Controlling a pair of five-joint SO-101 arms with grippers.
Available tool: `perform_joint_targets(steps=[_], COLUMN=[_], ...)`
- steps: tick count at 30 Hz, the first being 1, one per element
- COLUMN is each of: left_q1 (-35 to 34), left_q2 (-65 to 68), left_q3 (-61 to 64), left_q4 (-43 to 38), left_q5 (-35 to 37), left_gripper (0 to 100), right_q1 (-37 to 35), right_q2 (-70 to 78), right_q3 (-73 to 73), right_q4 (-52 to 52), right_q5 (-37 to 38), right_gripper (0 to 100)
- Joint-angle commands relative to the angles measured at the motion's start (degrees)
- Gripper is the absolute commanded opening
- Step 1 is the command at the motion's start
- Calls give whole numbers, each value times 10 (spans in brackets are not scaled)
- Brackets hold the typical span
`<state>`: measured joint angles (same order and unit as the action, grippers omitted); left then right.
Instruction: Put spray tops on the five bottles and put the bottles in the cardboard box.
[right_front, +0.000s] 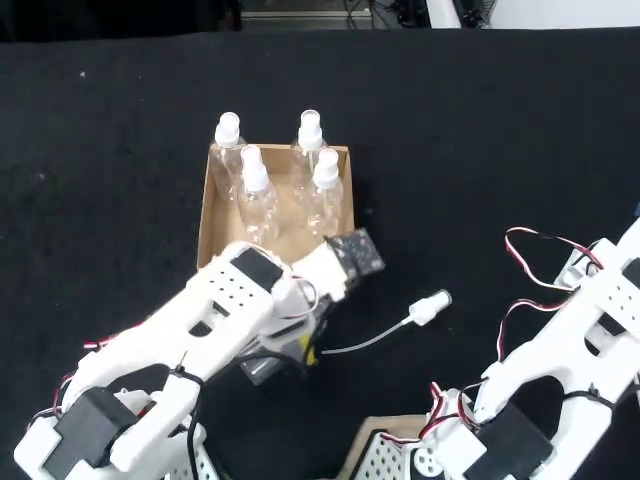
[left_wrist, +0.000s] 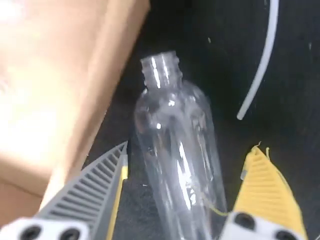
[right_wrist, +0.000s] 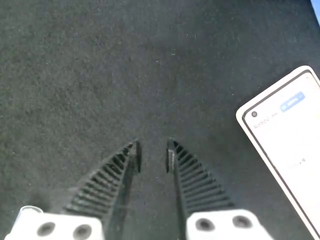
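Observation:
A clear bottle (left_wrist: 175, 130) with a bare threaded neck lies on the black table beside the cardboard box (left_wrist: 65, 75). My left gripper (left_wrist: 190, 149) is open, one finger on each side of the bottle's body. In the high view the left arm (right_front: 215, 320) stretches up to the near edge of the box (right_front: 207, 215). Several bottles (right_front: 257, 195) with white spray tops stand upright inside it. A loose spray top (right_front: 430, 306) with its thin tube lies on the table to the right of the left arm. My right gripper (right_wrist: 151, 150) hangs over bare table, open only by a narrow gap with nothing in it.
The end of the spray top's tube (left_wrist: 260, 65) lies close to the bottle's neck. A white phone (right_wrist: 285, 145) rests on the table near the right gripper. The right arm (right_front: 560, 360) sits at the lower right with red and white wires looping above it.

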<state>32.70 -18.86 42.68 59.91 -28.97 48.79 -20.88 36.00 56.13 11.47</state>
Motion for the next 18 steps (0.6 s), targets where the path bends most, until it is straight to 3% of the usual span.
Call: perform_joint_targets(steps=[1,12,18], left_q1=[7,12,38], left_q2=[-10,40,38], left_q3=[-29,-3,11], left_q4=[-24,-51,-29], left_q5=[42,80,74], left_gripper=[342,341,151], right_q1=[-7,-4,-4], right_q2=[-7,-7,-7], right_q3=[-4,-3,-3], right_q4=[-13,-12,-12], right_q5=[6,6,6], right_gripper=[75,75,75])
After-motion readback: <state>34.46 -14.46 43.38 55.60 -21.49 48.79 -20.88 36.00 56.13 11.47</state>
